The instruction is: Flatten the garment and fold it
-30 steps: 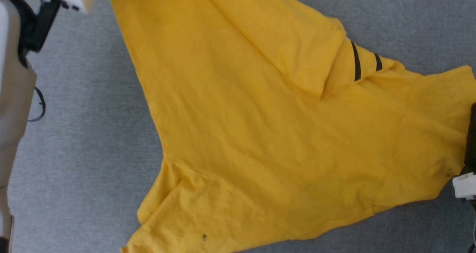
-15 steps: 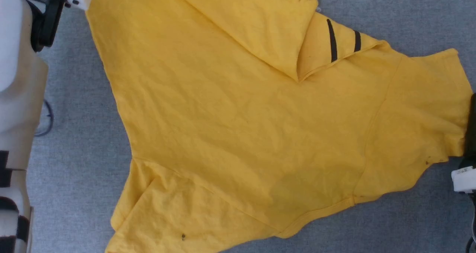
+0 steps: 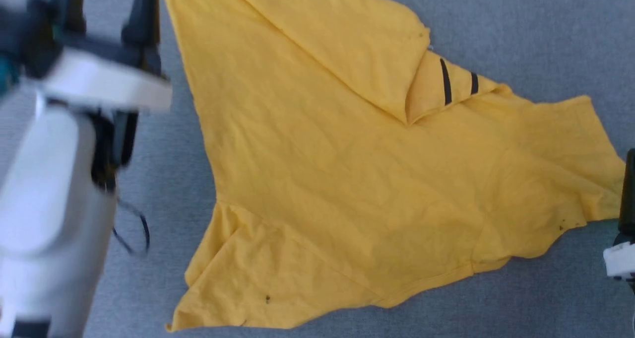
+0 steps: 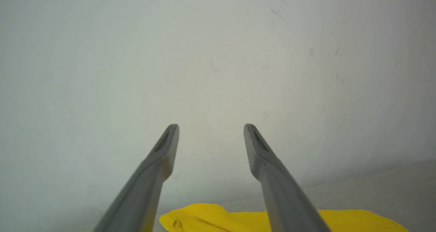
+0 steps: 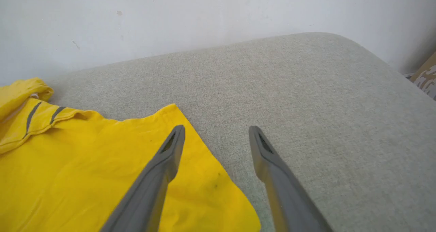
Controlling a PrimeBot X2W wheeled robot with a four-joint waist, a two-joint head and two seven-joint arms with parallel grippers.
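The yellow garment (image 3: 347, 179) lies spread on the grey padded surface (image 3: 521, 25), plain side up. A flap at its top is folded over, showing two black stripes (image 3: 446, 82). My left gripper (image 3: 106, 10) hovers open just left of the garment's upper left edge, holding nothing. In the left wrist view its fingers (image 4: 163, 150) point at a pale wall, with a strip of the garment (image 4: 238, 220) below. My right gripper (image 5: 217, 129) is open over the edge of the sleeve (image 5: 190, 177). One of its dark fingers (image 3: 629, 189) shows at the garment's right tip.
A white wall (image 5: 170, 14) rises behind the surface. The surface's rounded corner (image 5: 340, 41) is at the right, with something brown and patterned (image 5: 425, 77) beyond it. A thin dark cable loop (image 3: 141, 234) hangs beside my left forearm (image 3: 44, 214).
My left arm has moved further into view and its fingers now stand apart, off the garment's upper left edge. The whole picture has shifted. The right gripper stays by the sleeve.
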